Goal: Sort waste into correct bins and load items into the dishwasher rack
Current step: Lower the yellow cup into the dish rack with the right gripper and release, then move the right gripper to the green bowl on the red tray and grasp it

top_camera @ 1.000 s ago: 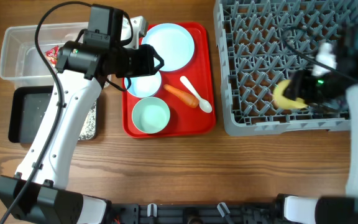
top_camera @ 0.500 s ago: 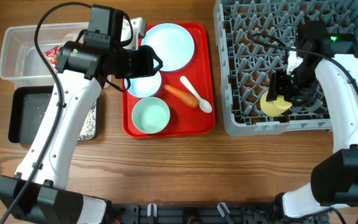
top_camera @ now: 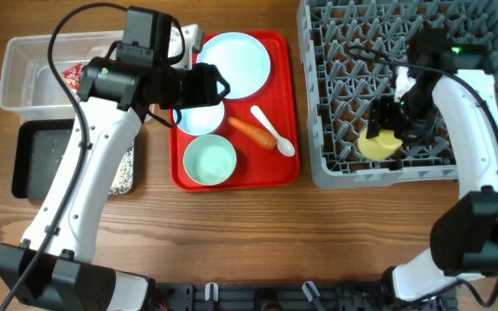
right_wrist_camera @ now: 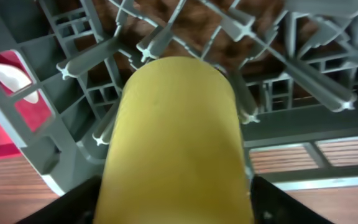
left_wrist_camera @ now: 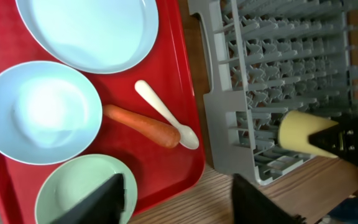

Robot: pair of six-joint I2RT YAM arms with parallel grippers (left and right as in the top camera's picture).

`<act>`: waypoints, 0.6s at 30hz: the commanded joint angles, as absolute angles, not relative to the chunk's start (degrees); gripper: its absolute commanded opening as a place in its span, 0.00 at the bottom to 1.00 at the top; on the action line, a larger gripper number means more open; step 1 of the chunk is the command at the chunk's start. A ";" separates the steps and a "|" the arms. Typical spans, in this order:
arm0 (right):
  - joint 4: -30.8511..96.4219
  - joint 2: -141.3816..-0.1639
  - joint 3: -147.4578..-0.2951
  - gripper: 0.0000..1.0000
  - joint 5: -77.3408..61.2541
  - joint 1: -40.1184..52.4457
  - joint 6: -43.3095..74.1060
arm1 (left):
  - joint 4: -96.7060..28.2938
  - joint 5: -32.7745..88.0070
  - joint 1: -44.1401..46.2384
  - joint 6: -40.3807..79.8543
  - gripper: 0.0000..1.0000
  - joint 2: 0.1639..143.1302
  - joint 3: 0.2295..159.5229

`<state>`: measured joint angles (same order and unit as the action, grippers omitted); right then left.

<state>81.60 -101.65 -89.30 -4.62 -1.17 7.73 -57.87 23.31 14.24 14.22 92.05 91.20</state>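
The yellow cup [top_camera: 380, 144] sits tilted among the pegs near the robot-side edge of the dishwasher rack [top_camera: 318, 168]. The right gripper [top_camera: 391, 121] straddles the cup, one finger on each side; whether it clamps the cup cannot be determined. The left gripper [left_wrist_camera: 176, 199] hangs left of the rack, above the red tray [left_wrist_camera: 163, 68], fingers apart, holding nothing.

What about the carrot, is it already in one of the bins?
No, the carrot lies on the red serving tray, right beside the white spoon.
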 commanded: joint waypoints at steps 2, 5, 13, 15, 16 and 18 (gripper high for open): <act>80.79 -102.65 -88.84 0.95 -4.99 -0.45 7.66 | -58.13 22.13 14.02 13.69 0.71 92.68 91.09; 80.64 -102.59 -89.38 1.00 -5.19 -0.45 7.66 | -58.15 21.96 14.02 13.69 0.80 92.68 91.09; 86.91 -101.67 -104.88 1.00 -9.19 -0.40 5.06 | -59.16 21.12 14.02 13.41 0.84 92.64 91.09; 88.88 -100.84 -111.11 1.00 -12.60 0.14 3.09 | -61.19 21.12 14.02 12.49 0.81 92.53 91.09; 89.27 -100.53 -112.64 1.00 -13.34 0.51 2.74 | -62.24 21.12 14.02 12.38 0.81 92.44 91.09; 89.32 -99.31 -115.07 1.00 -14.26 2.02 3.01 | -64.75 21.02 14.02 12.38 0.79 92.40 91.09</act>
<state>88.92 -101.73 -110.52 -9.56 -0.10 5.04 -62.28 21.67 14.24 13.78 92.05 91.20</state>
